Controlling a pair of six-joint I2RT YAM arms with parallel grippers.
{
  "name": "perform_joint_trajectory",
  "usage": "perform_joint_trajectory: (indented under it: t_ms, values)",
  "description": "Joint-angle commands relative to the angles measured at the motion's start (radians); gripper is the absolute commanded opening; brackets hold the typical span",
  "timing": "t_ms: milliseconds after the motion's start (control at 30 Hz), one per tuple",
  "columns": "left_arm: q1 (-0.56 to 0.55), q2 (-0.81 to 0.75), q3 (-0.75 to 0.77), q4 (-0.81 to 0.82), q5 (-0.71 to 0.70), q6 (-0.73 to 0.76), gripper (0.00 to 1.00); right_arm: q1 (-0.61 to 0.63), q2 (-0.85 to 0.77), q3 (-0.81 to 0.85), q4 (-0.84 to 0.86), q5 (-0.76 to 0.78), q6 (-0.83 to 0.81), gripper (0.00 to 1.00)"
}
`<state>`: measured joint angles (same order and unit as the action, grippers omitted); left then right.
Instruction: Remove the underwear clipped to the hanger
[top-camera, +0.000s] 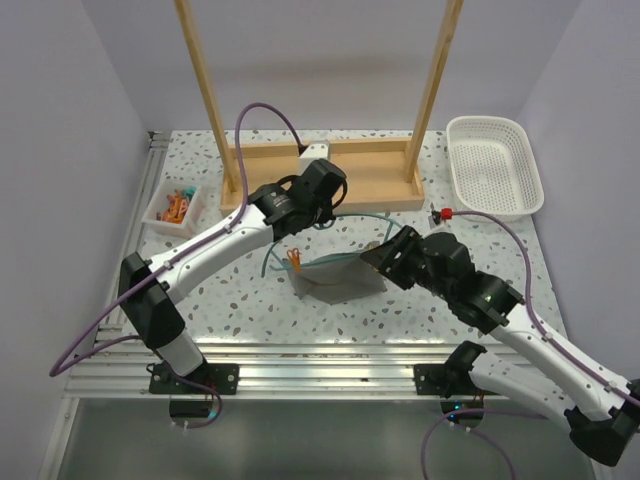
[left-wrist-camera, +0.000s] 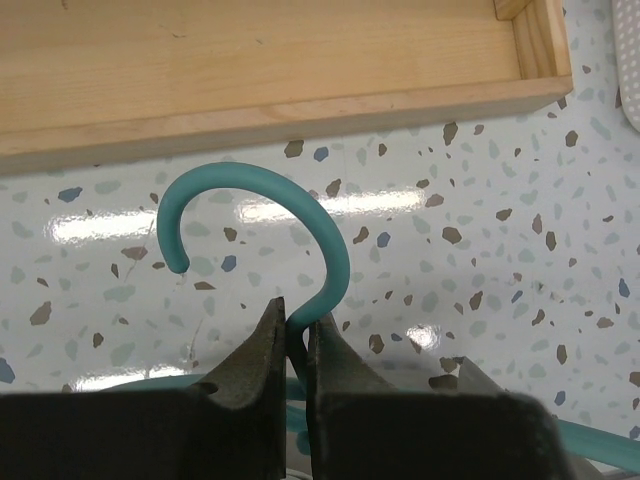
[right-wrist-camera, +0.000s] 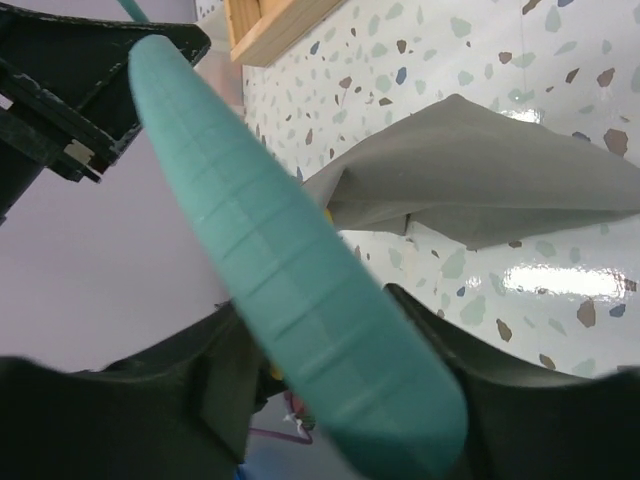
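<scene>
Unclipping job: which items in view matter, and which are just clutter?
In the job:
- teal hanger: left jaws shut on the base of its hook, right jaws on either side of one shoulder
- grey underwear

Lying about:
- white basket
- wooden frame
- small clear bin holding orange bits

From above, most of the hanger's thin teal frame shows — the left gripper (top-camera: 322, 212) and right gripper (top-camera: 383, 250) cover the rest. The wooden frame (top-camera: 205, 90) runs off the top edge. The small bin (top-camera: 172, 208) holds bits too small to name.
</scene>
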<state>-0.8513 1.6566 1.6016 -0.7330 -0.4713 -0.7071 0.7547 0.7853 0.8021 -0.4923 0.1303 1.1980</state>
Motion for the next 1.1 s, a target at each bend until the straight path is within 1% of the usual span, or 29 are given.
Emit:
perform_joint_trajectory:
  t_ms: [0, 33, 67, 133, 167, 200, 233, 400, 467, 567, 600, 633, 667, 700, 733, 767, 800, 867, 933, 1000, 1067]
  values:
    - [0.001, -0.058, -0.008, 0.072, -0.006, -0.029, 0.0, -0.009, 0.011, -0.017, 0.098, -0.026, 0.046, 0.5]
    - [0.001, -0.061, -0.009, 0.073, -0.006, -0.031, 0.0, -0.012, 0.011, -0.02, 0.101, -0.034, 0.049, 0.46]
    - [0.001, -0.063, -0.015, 0.075, -0.007, -0.029, 0.0, -0.012, 0.012, -0.018, 0.101, -0.043, 0.052, 0.36]
    - [0.001, -0.07, -0.022, 0.076, -0.009, -0.032, 0.0, -0.012, 0.003, -0.018, 0.097, -0.05, 0.063, 0.26]
    - [0.003, -0.07, -0.025, 0.076, -0.015, -0.034, 0.0, -0.014, -0.003, -0.017, 0.087, -0.054, 0.064, 0.18]
    - [0.003, -0.07, -0.028, 0.073, -0.021, -0.034, 0.0, -0.014, -0.018, -0.017, 0.08, -0.058, 0.066, 0.06]
    - [0.004, -0.072, -0.031, 0.069, -0.03, -0.034, 0.0, -0.014, -0.026, -0.009, 0.06, -0.058, 0.066, 0.0]
    - [0.034, -0.063, -0.037, 0.063, -0.033, -0.028, 0.0, -0.015, -0.06, 0.002, 0.031, -0.127, 0.022, 0.0]
    - [0.046, -0.063, -0.042, 0.061, -0.036, -0.025, 0.0, -0.015, -0.061, 0.012, 0.015, -0.193, -0.003, 0.0]
    - [0.083, -0.07, -0.052, 0.053, -0.035, -0.017, 0.0, -0.02, -0.016, 0.054, -0.058, -0.319, -0.11, 0.0]
    - [0.106, -0.075, -0.057, 0.053, -0.033, -0.014, 0.0, -0.02, 0.006, 0.068, -0.092, -0.361, -0.197, 0.0]
    - [0.118, -0.087, -0.063, 0.055, -0.029, -0.009, 0.0, -0.021, 0.032, 0.087, -0.144, -0.383, -0.243, 0.0]
    - [0.132, -0.093, -0.071, 0.053, -0.021, -0.006, 0.0, -0.02, 0.06, 0.107, -0.24, -0.371, -0.282, 0.0]
    - [0.156, -0.096, -0.074, 0.052, -0.017, -0.003, 0.0, -0.02, 0.065, 0.114, -0.29, -0.338, -0.349, 0.0]
    - [0.164, -0.109, -0.074, 0.046, -0.018, -0.002, 0.0, -0.02, 0.06, 0.117, -0.336, -0.29, -0.368, 0.0]
    - [0.17, -0.115, -0.08, 0.038, -0.024, 0.001, 0.0, -0.021, 0.042, 0.099, -0.374, -0.197, -0.385, 0.0]
    - [0.175, -0.127, -0.084, 0.037, -0.032, 0.006, 0.0, -0.023, 0.04, 0.086, -0.382, -0.155, -0.424, 0.0]
    - [0.178, -0.139, -0.103, 0.034, -0.036, 0.003, 0.0, -0.022, 0.058, 0.043, -0.405, -0.06, -0.442, 0.0]
    - [0.179, -0.149, -0.112, 0.027, -0.036, -0.002, 0.0, -0.022, 0.113, 0.02, -0.413, -0.031, -0.459, 0.0]
    - [0.179, -0.149, -0.12, 0.009, -0.033, -0.017, 0.0, -0.022, 0.134, 0.002, -0.408, -0.009, -0.463, 0.0]
    - [0.179, -0.152, -0.138, 0.007, -0.02, -0.032, 0.0, -0.022, 0.12, 0.008, -0.375, 0.0, -0.475, 0.1]
